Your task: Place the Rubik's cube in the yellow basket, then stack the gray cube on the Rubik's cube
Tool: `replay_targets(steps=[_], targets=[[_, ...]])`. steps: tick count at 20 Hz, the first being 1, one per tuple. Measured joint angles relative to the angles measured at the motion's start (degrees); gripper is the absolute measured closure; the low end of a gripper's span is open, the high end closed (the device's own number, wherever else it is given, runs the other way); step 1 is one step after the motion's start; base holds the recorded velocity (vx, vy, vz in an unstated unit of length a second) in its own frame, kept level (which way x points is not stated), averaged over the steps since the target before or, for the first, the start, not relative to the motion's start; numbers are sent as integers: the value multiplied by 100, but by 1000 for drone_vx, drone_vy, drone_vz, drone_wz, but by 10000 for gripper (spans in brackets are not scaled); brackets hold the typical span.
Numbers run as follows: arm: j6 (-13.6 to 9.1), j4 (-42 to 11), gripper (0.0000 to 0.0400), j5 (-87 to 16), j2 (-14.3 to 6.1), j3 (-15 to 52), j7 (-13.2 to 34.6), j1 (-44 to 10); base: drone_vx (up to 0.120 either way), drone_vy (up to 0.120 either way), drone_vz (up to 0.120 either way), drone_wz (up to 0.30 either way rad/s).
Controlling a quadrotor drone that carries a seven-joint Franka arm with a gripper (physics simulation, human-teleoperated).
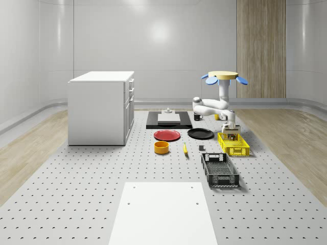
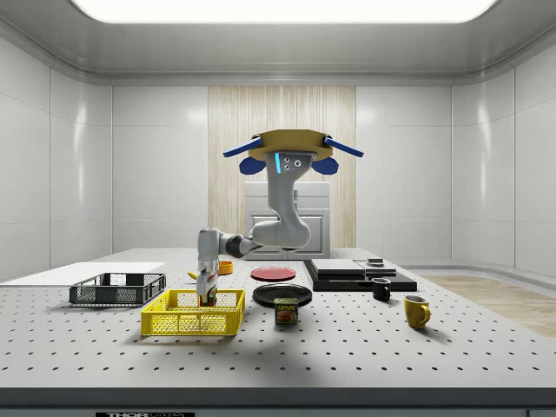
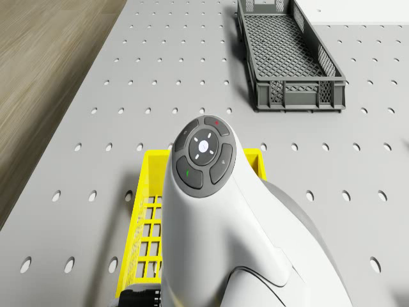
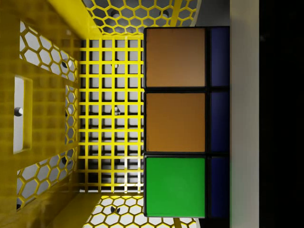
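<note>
Inside the yellow basket (image 2: 193,314) my hand (image 2: 205,298) reaches down, closed on the Rubik's cube (image 4: 175,121), which hangs just above the basket's mesh floor. My drone (image 2: 289,149) hovers beyond the basket, above the bench (image 2: 347,347), arm bent down toward the basket.

Drone (image 2: 290,149) hovering well above the tabletop (image 1: 76,194). Arm (image 2: 278,228) drops from its body, elbows out level, wrist pointing straight down. Hand (image 2: 206,295) down inside the yellow basket (image 2: 187,323), fingers clamped on the Rubik's cube (image 4: 175,121).
</note>
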Motion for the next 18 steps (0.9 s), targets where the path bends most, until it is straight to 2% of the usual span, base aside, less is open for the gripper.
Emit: replay_targets(steps=[11, 15, 18], targets=[[227, 155, 75, -611, -8, -647, 4, -104, 0, 0, 0, 0], [234, 171, 33, -670, 7, -705, 1, -110, 0, 0, 10, 0], [201, 154, 15, -622, 19, -650, -3, -94, 0, 0, 120, 0]])
